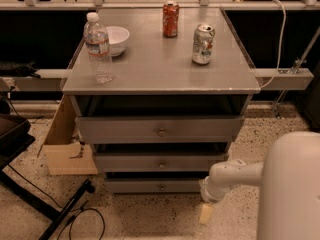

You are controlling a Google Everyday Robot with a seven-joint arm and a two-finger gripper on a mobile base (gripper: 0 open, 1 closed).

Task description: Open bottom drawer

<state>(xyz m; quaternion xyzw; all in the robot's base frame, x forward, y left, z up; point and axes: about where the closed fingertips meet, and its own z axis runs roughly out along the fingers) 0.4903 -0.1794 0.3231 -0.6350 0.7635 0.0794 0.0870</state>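
Down by the cabinet's (85,130) lower right corner, your hand (206,213) hangs over open speckled floor (150,219), just right of the bottom drawer (135,186). You cannot tell how far the hand is open. The drawer's flat grey front, lowest of three, carries a small round metal knob (161,187).

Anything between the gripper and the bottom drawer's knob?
Nothing: camera view shows only floor and the bottom drawer's bare front between its knob and the gripper, low right.
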